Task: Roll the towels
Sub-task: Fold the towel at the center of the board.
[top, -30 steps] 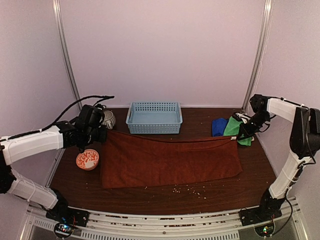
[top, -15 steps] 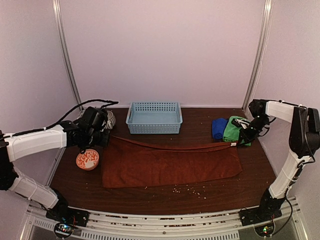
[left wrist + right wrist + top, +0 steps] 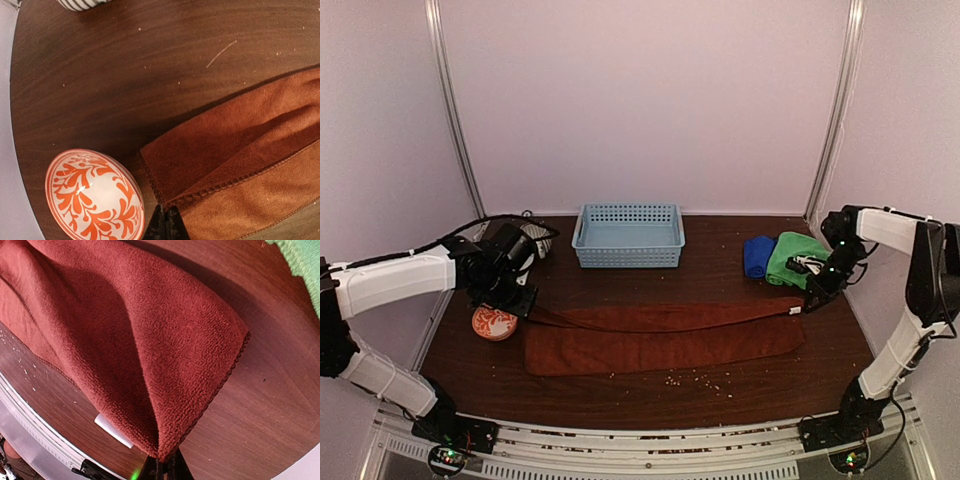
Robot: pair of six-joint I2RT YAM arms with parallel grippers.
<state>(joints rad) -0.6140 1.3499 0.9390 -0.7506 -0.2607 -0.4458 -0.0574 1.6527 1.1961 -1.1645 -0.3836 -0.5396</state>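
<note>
The rust-red towel (image 3: 660, 335) lies across the table middle, its far edge folded over toward the near edge. My left gripper (image 3: 527, 308) is shut on its left far corner (image 3: 172, 202), beside the patterned bowl. My right gripper (image 3: 807, 303) is shut on its right far corner (image 3: 165, 452) and holds it just above the table. The rust-red towel covers about half of the right wrist view (image 3: 125, 340). A green towel (image 3: 795, 255) and a blue towel (image 3: 757, 255) lie at the back right.
A light blue lattice basket (image 3: 628, 235) stands at the back centre. An orange-and-white bowl (image 3: 493, 322) sits at the left, close to my left gripper, and shows in the left wrist view (image 3: 92, 195). A striped cup (image 3: 536, 243) stands behind it. Crumbs (image 3: 695, 378) dot the near table.
Both grippers have pulled the red towel's far edge toward the near side, folding it over itself into a narrower strip. The left arm swung near the bowl.
</note>
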